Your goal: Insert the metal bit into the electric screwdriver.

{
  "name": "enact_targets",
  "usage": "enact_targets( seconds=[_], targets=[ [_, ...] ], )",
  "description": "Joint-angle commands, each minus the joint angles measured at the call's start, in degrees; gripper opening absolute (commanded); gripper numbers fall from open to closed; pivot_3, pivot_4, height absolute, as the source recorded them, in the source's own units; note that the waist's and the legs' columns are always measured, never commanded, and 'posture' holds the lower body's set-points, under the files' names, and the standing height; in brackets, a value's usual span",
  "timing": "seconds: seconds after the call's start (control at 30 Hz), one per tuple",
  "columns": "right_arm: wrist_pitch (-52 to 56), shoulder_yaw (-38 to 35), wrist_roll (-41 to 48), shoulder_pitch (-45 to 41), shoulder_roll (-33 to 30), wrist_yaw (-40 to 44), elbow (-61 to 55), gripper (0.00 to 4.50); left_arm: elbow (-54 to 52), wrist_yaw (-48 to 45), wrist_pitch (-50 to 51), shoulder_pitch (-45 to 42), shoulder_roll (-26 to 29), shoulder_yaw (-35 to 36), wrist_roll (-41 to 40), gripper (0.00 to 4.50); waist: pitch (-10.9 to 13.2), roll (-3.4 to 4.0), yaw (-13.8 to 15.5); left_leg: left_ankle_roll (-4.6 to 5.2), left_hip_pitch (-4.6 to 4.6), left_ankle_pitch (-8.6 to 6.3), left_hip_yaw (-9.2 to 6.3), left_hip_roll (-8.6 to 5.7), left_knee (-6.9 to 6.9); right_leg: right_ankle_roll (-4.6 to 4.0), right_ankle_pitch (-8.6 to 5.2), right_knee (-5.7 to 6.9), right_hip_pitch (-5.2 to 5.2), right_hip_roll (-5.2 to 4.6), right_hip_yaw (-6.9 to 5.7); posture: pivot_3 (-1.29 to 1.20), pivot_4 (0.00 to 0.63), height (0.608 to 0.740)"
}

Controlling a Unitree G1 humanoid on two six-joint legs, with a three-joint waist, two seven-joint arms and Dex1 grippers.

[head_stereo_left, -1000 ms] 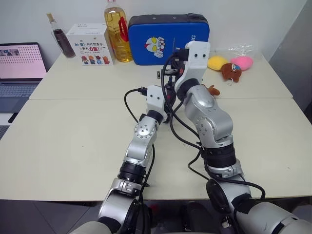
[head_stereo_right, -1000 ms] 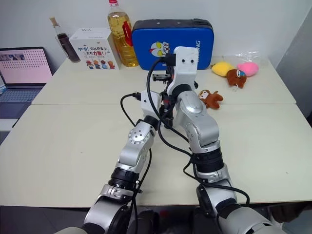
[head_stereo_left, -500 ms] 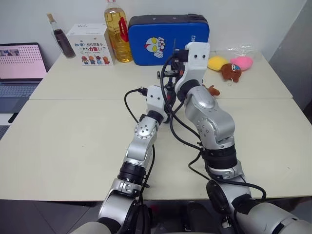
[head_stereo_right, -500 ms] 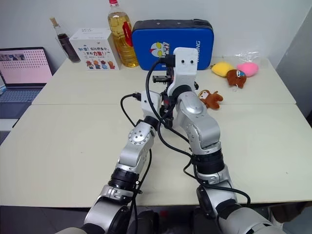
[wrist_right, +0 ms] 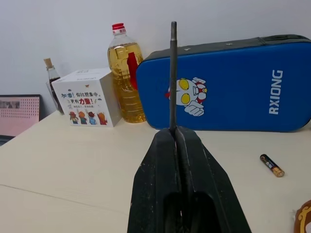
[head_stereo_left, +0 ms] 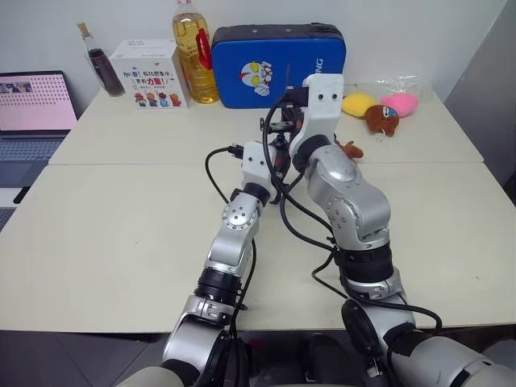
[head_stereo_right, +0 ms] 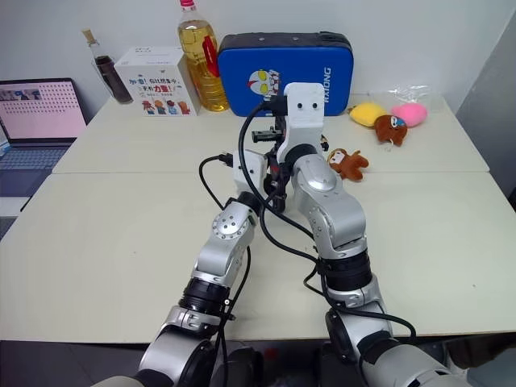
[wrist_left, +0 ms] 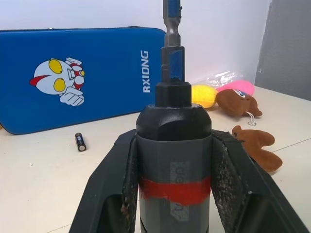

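Two pincers stood clenched: left pincer [wrist_left: 175,194] gripped the electric screwdriver [wrist_left: 173,145] upright; right pincer [wrist_right: 176,141], higher alongside, pinched the metal bit [wrist_right: 172,73] pointing away, not down.

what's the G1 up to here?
Bit-insertion job, mid-way. The left hand is shut on the electric screwdriver, held upright with its chuck end pointing up. The right hand is shut on the metal bit, a thin rod sticking up from its fingertips. Both are raised above the table, close together in front of the blue case. Whether the bit has entered the screwdriver can't be told.
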Motion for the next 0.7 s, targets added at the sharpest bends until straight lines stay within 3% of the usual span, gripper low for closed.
enact_targets(
  seconds=[0.03, 0.7],
  targets=[
    [2.27, 1.05, -0.21, 1.18, 0.98, 0.62, 0.8, 0.02, -1.57, 0.17, -0.87, -0.79, 0.01, 0.12, 0.29, 1.66, 0.0, 0.0, 0.0, 0.0, 0.0, 0.0, 0.0, 0.0, 0.0, 0.0, 0.0, 0.0, 0.0, 0.0, 0.01, 0.0, 0.15, 0.74],
    [6.74, 0.43, -2.45, 2.21, -0.12, 1.72, -1.04, 0.02, -2.06, 0.71, -0.74, -0.06, 0.01, 0.32, 0.29, 1.66, 0.0, 0.0, -0.03, 0.0, 0.02, 0.0, 0.0, 0.0, 0.0, 0.0, 0.0, 0.0, 0.01, 0.01, 0.0, 0.0, 0.15, 0.74]
  ],
)
